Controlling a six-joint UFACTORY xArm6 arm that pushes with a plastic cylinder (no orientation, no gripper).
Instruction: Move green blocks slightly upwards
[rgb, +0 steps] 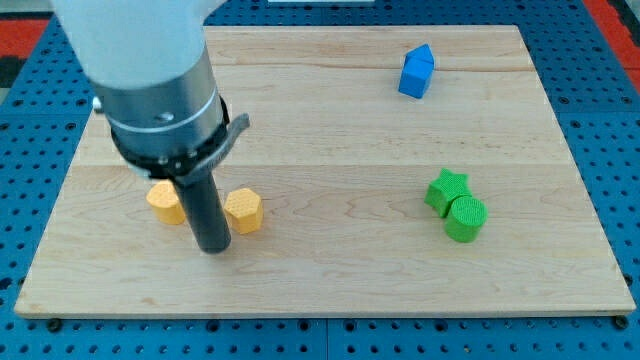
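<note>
The 2 green blocks sat together at the view's right, a little below the middle of the table (330, 130); the green star (446, 189) lay uppermost, and the green cylinder (465, 218) sat just below and to the right of it, the 2 touching or very nearly so, though the seam between them was too fine to judge with certainty. Both rested flat on the pale wood, well clear of the table's right edge and bottom edge.

Well above them, near the view's top right, stood 2 blue blocks touching, a triangle behind a cube, apart from everything else.

Far across at the view's left lay 2 yellow-orange blocks; the one to the left (164, 203) was partly hidden behind the rod, so its shape could not be made out, while the one to the right (244, 211) showed flat facets like a hexagon. My tip (213, 248) stood on the table between these 2 blocks and slightly below them, the dark rod rising from it close beside each; the arm's pale body and dark collar filled the view's upper left. My tip was well apart from the green blocks. The arm carried no gripper, only the rod, so nothing was held.
</note>
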